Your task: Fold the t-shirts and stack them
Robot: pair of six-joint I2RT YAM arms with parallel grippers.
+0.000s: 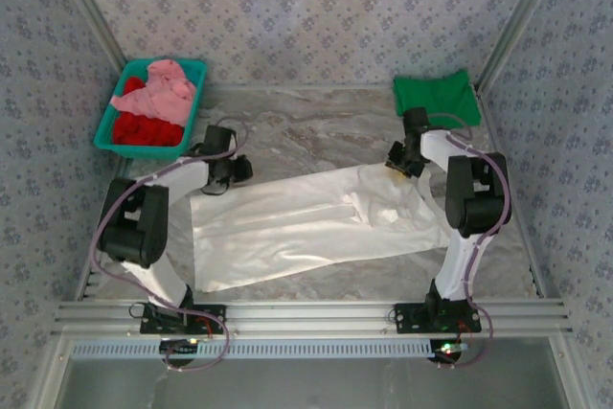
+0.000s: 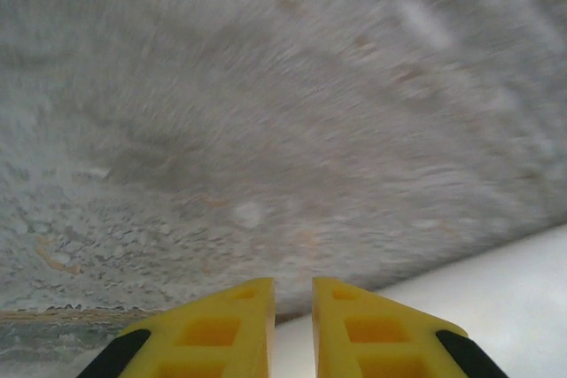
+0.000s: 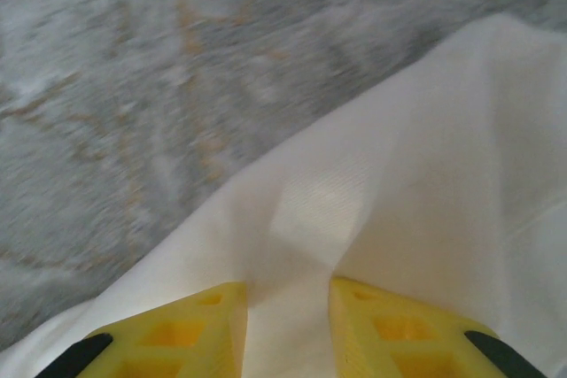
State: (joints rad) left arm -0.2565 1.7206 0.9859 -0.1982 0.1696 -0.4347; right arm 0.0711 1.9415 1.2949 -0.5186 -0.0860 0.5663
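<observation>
While right fingers (image 3: 288, 294) stand part open on cream-white t-shirt (image 1: 306, 222), left fingers (image 2: 292, 285) nearly closed at its edge, grip unclear

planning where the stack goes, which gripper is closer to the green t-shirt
Right. The right gripper sits just in front of the green t-shirt, part open over the cream-white t-shirt; the left gripper is across the table, near the teal basket.

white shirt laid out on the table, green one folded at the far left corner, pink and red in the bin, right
No: the green shirt sits folded at the far right corner, per the top external view. The rest holds.
</observation>
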